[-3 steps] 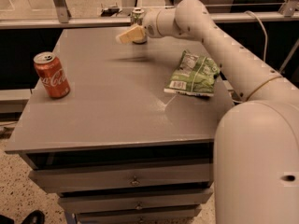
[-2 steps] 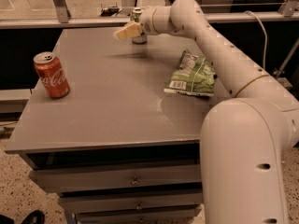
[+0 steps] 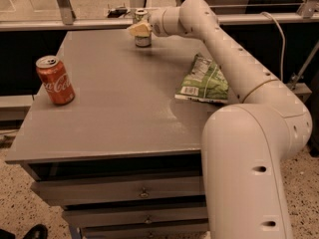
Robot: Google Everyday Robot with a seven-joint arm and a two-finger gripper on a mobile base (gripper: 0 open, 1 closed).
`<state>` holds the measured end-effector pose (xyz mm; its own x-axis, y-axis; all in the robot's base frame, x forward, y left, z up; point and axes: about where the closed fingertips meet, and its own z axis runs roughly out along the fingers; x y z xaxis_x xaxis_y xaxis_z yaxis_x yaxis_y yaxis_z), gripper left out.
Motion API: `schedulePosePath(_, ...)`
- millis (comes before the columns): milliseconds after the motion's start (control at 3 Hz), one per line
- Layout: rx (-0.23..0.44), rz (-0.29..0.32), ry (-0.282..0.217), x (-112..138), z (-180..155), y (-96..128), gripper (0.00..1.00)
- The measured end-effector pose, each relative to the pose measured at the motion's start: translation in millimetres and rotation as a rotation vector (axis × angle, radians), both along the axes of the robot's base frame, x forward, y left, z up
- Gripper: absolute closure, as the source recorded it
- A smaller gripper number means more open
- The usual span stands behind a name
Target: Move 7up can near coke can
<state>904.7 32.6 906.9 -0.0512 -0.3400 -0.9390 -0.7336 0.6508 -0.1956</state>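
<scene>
Single arm [image 3: 224, 54] extends across the worktop [image 3: 124, 108] to its far edge. The hand [image 3: 141, 29] is at the 7up can [image 3: 143, 40], level with the can's upper body. A pale part of the hand covers the can's middle, so only the silver top and the lower band of the can show.

Hand state: cannot tell. It is against or around the can, but whether it has closed on it is not visible. No lift is evident, as the can's base appears to sit on the worktop.

- 7up can: upright, long axis vertical, at the far edge of the worktop near the middle of its width.
- Coke can [image 3: 55, 80]: upright, near the left edge of the worktop as seen in the camera view, well apart from the 7up can.
- Green snack bag [image 3: 203, 79]: lies flat on the right side under the forearm, not on the line between the cans.

Key relation: the coke can lies from the hand toward the near side and to the view's left, diagonally across bare worktop.

Judgement: the approach or grasp step is in hand and the transport is not begun. The coming move calls for carrying the can upright along that diagonal and setting it down just beside the coke can without knocking it. Risk: the 7up can tips if the hold is high or loose.
</scene>
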Motion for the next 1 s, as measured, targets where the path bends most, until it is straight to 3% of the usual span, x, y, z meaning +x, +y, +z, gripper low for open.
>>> schedulePosePath(333,0.002,-0.01,0.009,-0.4,-3.8,-8.7,0.61)
schedulePosePath(667,0.017,0.021,-0.003,-12.9,8.6,-11.5,0.83)
schedulePosePath(1000,0.037,0.108,-0.033,-39.9,30.6,-1.5,1.0)
